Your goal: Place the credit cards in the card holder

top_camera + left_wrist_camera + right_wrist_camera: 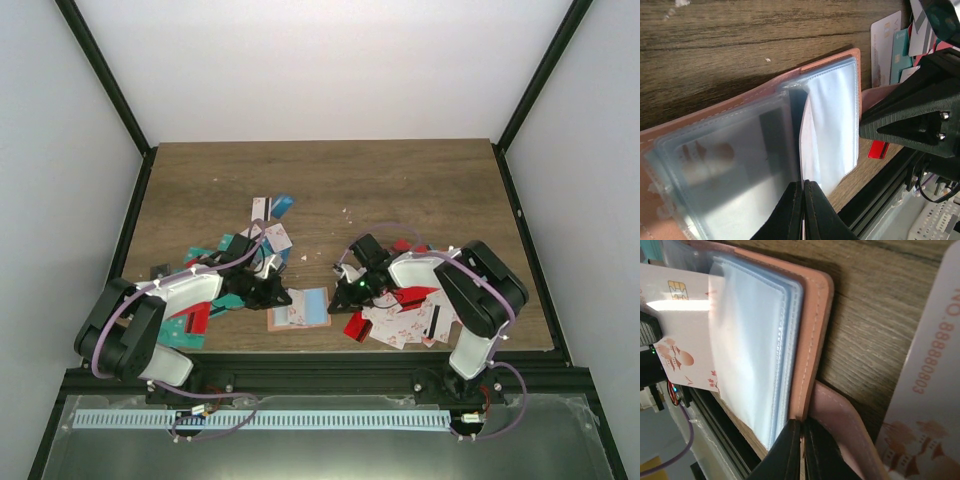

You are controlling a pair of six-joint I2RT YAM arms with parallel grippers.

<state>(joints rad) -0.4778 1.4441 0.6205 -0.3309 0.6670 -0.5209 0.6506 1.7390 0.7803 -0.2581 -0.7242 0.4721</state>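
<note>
The left gripper (pixel 803 192) is clamped shut on a white card partway into the card holder (pixel 300 308), pinching the card by its edge. The right gripper (pixel 801 432) has its jaws pressed together on the edge of the holder's pink cover, coming in from the opposite side.

In the overhead view the holder lies open on the table (pixel 400 180) at 6 o'clock, close to the near edge. The left gripper is at its 9 o'clock and the right at its 3 o'clock. The white card (pixel 682 335), which has a gold chip, sits partway under a sleeve. Whether it is inside a pocket or only beneath the leaf cannot be told. Loose credit cards (pixel 262 238) lie heaped at 11 o'clock of the holder, with more cards (pixel 405 322) at 4 o'clock.

Several things look likely to go wrong:
- **Slipping or tearing:** both holds are narrow edge pinches. If the arms pull apart too hard, the card could slip out of the sleeve, or the sleeve could strain.
- **Losing the card:** if the right grip lifts the cover rather than pinning it, the holder would tilt and the half-seated white card could slide out.
- **Going over the edge:** any drag toward 6 o'clock could carry the holder over the table's near edge.
- **No free gripper:** with both grippers occupied, only the left, which holds the card, can push it home. Letting go on the right would probably let the holder shift.
</note>
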